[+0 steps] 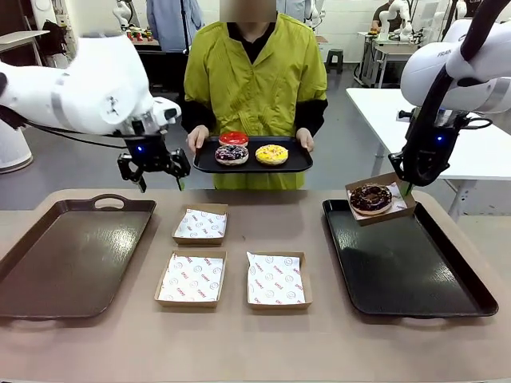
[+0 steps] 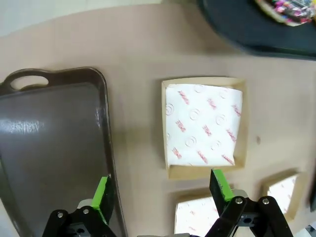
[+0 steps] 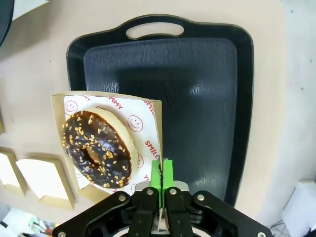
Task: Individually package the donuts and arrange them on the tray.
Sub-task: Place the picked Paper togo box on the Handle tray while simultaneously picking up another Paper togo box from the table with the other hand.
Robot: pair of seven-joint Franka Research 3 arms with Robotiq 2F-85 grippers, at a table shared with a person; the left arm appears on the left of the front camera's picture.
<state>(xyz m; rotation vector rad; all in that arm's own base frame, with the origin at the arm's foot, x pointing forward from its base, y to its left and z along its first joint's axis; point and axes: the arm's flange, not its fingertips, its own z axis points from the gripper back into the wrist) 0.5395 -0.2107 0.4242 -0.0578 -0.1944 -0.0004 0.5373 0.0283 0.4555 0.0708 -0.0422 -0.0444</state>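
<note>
- My right gripper [image 1: 407,189] is clamped tight on the edge of a paper-lined box [image 1: 397,193], green pads pressed together on the cardboard wall in the right wrist view [image 3: 162,173].
- The chocolate donut [image 1: 371,197] with sprinkles sits inside that box, on the printed paper, close to the wall opposite the grip [image 3: 96,148].
- I see the box [image 3: 143,111] tilted and held up at the far inner corner of the black tray [image 1: 415,275], partly over its rim and partly over the table [image 1: 319,351].
- The black tray's floor [image 3: 197,98] is bare.
- My left gripper [image 1: 162,182] hangs with its jaws spread wide and nothing between them, above the far left part of the table.
- In the left wrist view the left gripper [image 2: 160,190] hovers over the near edge of an empty box [image 2: 205,126], just beside the brown tray [image 2: 49,148].
- 3 empty boxes [image 1: 200,224] [image 1: 191,278] [image 1: 275,280] lie on the table between the brown tray [image 1: 72,255] and the black one, each lined with printed paper.
- Across the table, a person's hands [image 1: 196,140] [image 1: 304,140] hold a serving tray [image 1: 207,166] above the far edge.
- On it I count 3 donuts: the red donut [image 1: 233,138] at the back, the drizzled donut [image 1: 231,154] front left, the yellow donut [image 1: 271,154] front right.
</note>
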